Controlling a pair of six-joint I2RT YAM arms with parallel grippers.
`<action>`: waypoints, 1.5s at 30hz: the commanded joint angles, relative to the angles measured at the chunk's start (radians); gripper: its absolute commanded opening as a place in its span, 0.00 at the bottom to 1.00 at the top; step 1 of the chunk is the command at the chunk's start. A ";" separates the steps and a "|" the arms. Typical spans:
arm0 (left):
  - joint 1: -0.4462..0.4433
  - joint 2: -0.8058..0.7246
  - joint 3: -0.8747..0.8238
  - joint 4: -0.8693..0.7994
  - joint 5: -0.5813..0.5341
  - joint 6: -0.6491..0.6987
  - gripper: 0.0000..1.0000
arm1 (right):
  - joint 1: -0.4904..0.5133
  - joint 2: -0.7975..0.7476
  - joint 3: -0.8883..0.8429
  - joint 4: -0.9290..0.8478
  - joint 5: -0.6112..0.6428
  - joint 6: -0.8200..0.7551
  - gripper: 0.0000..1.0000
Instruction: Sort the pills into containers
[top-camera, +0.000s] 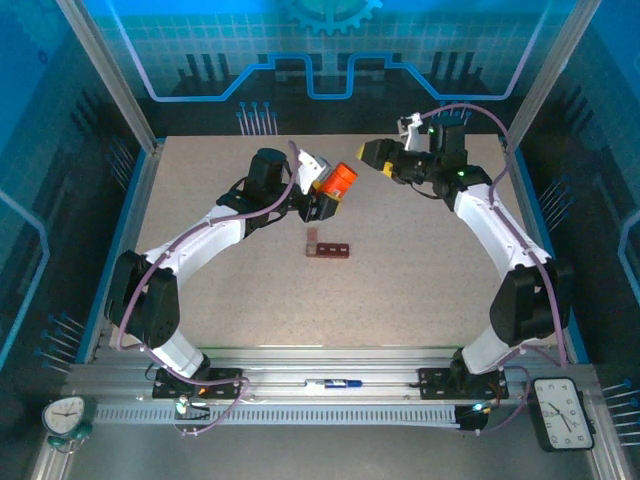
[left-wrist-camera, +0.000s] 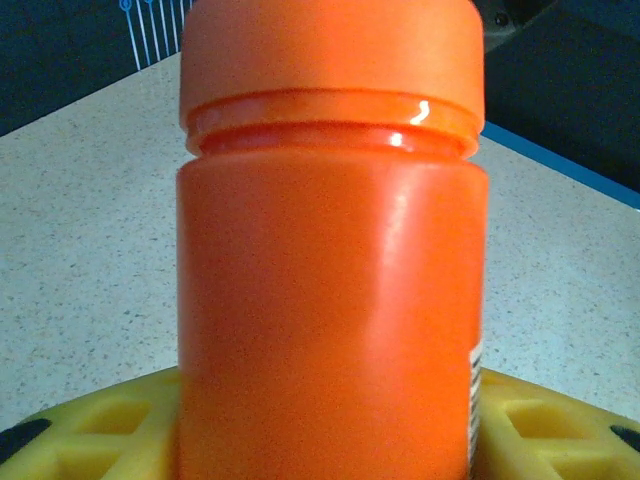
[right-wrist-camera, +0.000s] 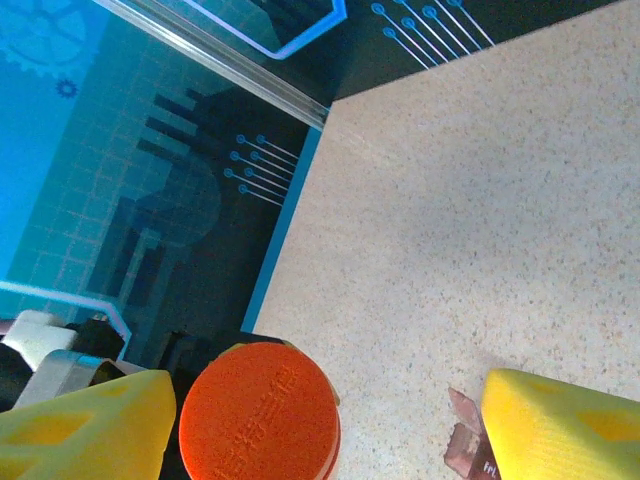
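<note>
An orange pill bottle (top-camera: 340, 179) with its orange cap (left-wrist-camera: 330, 50) on is held above the table, and my left gripper (top-camera: 327, 197) is shut on its body. Yellow fingers (left-wrist-camera: 90, 425) show on both sides of the bottle (left-wrist-camera: 330, 300). My right gripper (top-camera: 378, 155) stands open just right of the bottle's capped end. Its yellow fingers (right-wrist-camera: 85, 430) flank the round cap (right-wrist-camera: 260, 415) without touching it. The containers (top-camera: 328, 247), a short dark red-brown bar, lie on the table below the bottle, with one end flap (right-wrist-camera: 462, 408) raised. No pills are visible.
The speckled table (top-camera: 420, 270) is bordered by a blue rim (right-wrist-camera: 285, 225) and dark walls. A pen (top-camera: 333, 383) lies on the front rail between the arm bases. Two clocks (top-camera: 66, 415) (top-camera: 565, 410) sit at the near corners.
</note>
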 joint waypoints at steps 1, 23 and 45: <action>-0.008 -0.002 0.020 0.012 -0.016 0.033 0.23 | 0.042 0.028 0.050 -0.061 0.034 0.019 0.81; -0.020 0.012 0.022 0.040 -0.011 0.003 0.22 | 0.110 0.053 0.056 -0.079 0.032 -0.052 0.41; 0.049 -0.016 -0.003 0.087 0.336 -0.181 0.21 | -0.055 0.060 -0.123 0.576 -0.422 -0.032 0.40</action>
